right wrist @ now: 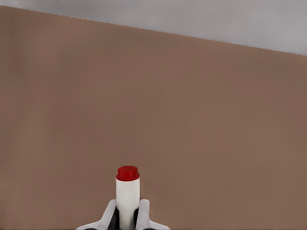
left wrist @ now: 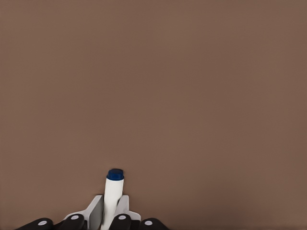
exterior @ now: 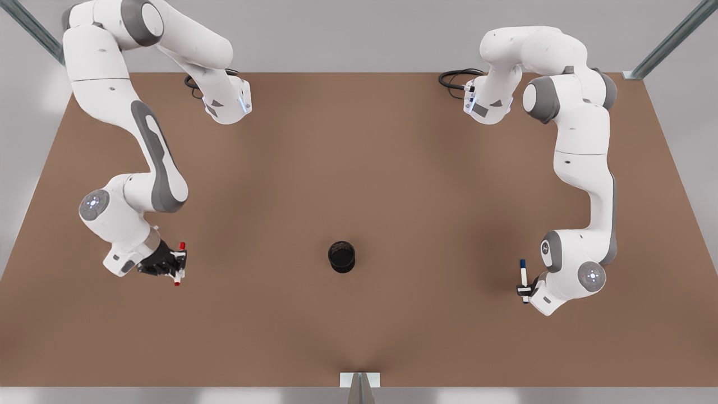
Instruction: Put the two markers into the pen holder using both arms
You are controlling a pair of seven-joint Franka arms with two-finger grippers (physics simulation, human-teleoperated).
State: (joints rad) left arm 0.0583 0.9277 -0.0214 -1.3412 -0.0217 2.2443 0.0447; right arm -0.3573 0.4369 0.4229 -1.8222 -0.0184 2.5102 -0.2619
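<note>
The black pen holder (exterior: 341,256) stands upright near the middle of the brown table (exterior: 359,168). At the front view's right, my left gripper (exterior: 525,290) is shut on the blue-capped marker (exterior: 524,276), well away from the holder. In the left wrist view that blue marker (left wrist: 114,191) sticks out from between the fingers of the left gripper (left wrist: 111,212). Over at the front view's left, my right gripper (exterior: 178,266) is shut on the red-capped marker (exterior: 180,262). The right wrist view has this red marker (right wrist: 127,190) clamped in the right gripper (right wrist: 127,216).
Both arm bases (exterior: 227,104) (exterior: 487,106) sit at the table's far edge with black cables beside them. A metal bracket (exterior: 359,380) sits at the near edge. Open table surface lies between each gripper and the holder.
</note>
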